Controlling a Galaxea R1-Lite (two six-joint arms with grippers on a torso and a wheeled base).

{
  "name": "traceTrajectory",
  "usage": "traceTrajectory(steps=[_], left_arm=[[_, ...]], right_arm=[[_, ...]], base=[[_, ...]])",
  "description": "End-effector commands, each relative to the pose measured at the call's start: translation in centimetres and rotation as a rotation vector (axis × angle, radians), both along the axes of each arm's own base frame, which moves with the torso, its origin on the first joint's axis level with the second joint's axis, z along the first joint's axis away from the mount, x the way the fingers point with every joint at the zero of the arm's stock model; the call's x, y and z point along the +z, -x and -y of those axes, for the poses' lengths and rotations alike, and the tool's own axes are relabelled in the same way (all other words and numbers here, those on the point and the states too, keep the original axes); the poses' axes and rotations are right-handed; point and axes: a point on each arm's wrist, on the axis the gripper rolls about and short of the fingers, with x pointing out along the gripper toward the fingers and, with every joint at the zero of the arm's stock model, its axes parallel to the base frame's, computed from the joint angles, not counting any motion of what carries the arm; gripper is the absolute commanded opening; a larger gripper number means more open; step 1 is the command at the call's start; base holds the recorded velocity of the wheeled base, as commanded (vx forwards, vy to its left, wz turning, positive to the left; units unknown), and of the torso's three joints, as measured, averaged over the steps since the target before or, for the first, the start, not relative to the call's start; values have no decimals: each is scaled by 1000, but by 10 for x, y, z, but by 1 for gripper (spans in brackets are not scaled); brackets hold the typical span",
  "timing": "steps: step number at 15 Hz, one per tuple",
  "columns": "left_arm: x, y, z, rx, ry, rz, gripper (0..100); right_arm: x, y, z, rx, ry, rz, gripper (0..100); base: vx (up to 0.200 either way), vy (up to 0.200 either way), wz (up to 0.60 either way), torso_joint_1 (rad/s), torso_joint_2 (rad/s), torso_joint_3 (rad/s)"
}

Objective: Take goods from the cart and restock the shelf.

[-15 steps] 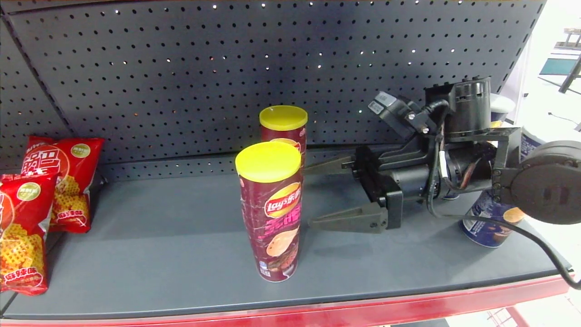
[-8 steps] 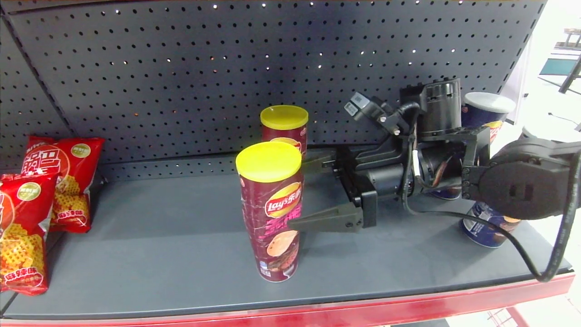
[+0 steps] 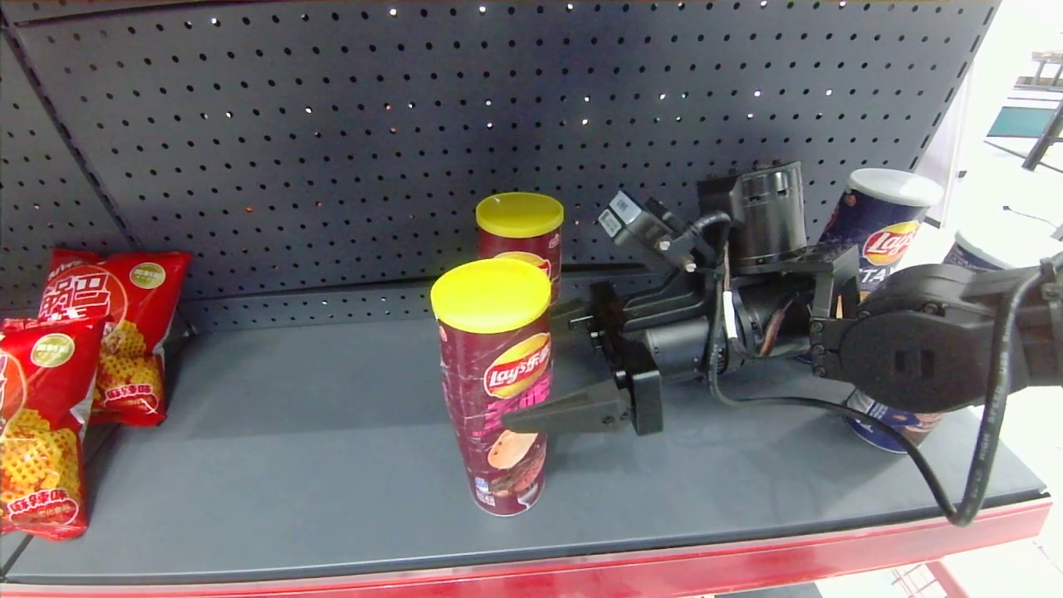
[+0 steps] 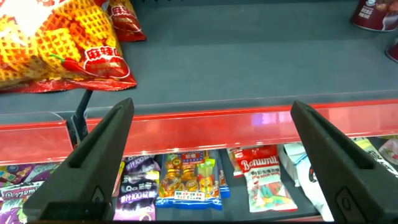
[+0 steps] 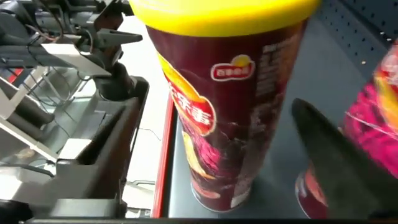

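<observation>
The right claw (image 3: 536, 370) is sitting wide open around the front can (image 3: 494, 390), one finger on each side, not gripping. The can is standing upright near the shelf's (image 3: 291, 465) front edge, with a second can (image 3: 519, 232) just behind it by the back panel. A finger brushing this tall can off-centre is likely to be tipping it forward off the edge or into the rear one. The left claw (image 4: 211, 106) is hanging wide open below the front edge.
</observation>
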Motion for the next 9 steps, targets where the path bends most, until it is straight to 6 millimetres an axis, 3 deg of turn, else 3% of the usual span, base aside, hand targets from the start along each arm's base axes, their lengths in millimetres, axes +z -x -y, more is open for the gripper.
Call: traceTrajectory(steps=[1, 6, 9], left_arm=[[0, 0, 0, 0, 0, -1, 100], [0, 0, 0, 0, 0, 1, 100], [0, 0, 0, 0, 0, -1, 100]], right_arm=[[-1, 0, -3, 9, -1, -2, 0], [9, 8, 3, 8, -15, 18, 0], [10, 15, 20, -18, -8, 13, 0]], base=[[0, 0, 0, 0, 0, 0], [0, 0, 0, 0, 0, 0], [0, 0, 0, 0, 0, 0]])
